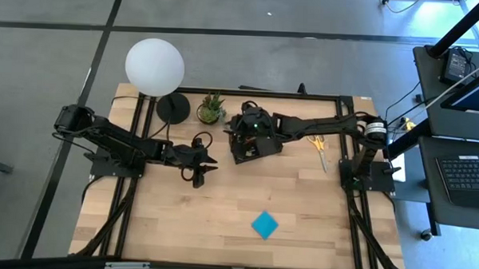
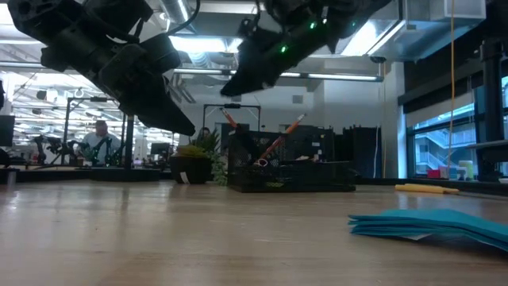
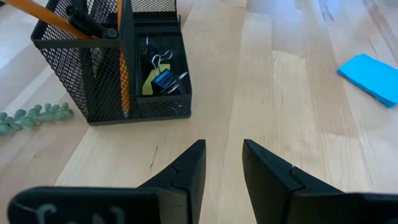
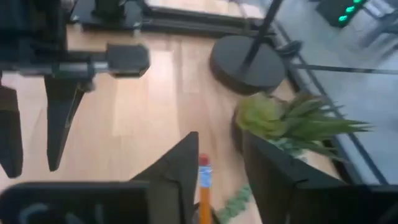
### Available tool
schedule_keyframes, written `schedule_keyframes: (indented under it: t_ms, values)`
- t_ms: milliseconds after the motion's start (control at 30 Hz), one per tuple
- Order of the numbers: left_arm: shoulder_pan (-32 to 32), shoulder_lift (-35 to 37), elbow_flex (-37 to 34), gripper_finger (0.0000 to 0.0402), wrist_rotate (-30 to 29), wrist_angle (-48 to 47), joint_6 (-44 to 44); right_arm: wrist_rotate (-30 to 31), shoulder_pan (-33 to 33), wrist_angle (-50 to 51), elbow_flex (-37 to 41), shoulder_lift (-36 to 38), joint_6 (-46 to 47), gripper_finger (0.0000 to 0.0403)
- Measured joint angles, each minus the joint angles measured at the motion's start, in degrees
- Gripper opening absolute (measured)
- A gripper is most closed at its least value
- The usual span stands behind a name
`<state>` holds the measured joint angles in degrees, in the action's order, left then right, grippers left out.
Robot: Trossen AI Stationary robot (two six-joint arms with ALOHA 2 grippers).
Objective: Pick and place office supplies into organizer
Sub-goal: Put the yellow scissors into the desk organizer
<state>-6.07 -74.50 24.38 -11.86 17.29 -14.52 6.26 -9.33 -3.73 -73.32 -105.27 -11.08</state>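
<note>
Now the right gripper (image 4: 217, 180) hovers over the organizer (image 1: 251, 147), fingers parted around an orange pencil (image 4: 203, 186) standing just below. Beside it, the left gripper (image 3: 222, 163) waits open, empty.

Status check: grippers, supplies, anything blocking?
Right gripper above organizer, jaws apart astride an orange pencil. Left gripper open, empty, over bare table. Sticky pad and scissors not yet stowed. Nothing blocking.
</note>
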Motion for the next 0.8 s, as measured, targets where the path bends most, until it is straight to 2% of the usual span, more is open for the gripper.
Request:
schedule_keyframes:
  t_ms: [167, 300, 567, 700, 800]
  values:
    - [0.0, 0.0, 0.0, 0.0098, 0.0, -0.2, -0.8, 3.3, 0.1, 3.3, 0.0, 5.7, 0.3, 0.0152]
    - [0.0, 0.0, 0.0, 0.0098, 0.0, -0.5, -1.3, 3.3, 0.2, 12.9, 0.0, 12.7, 1.8, 0.0158]
    - [0.0, 0.0, 0.0, 0.0098, -1.4, -0.6, -1.3, 3.3, 0.2, 44.8, 0.0, 25.4, 24.1, 0.0158]
    - [0.0, 0.0, 0.0, 0.0098, -2.2, -0.6, -1.3, 3.3, 0.2, 59.3, 0.0, 28.5, 31.1, 0.0158]
    - [0.0, 0.0, 0.0, 0.0098, -2.2, -0.6, -1.3, 4.1, 0.2, 65.9, 0.0, 28.9, 35.6, 0.0158]
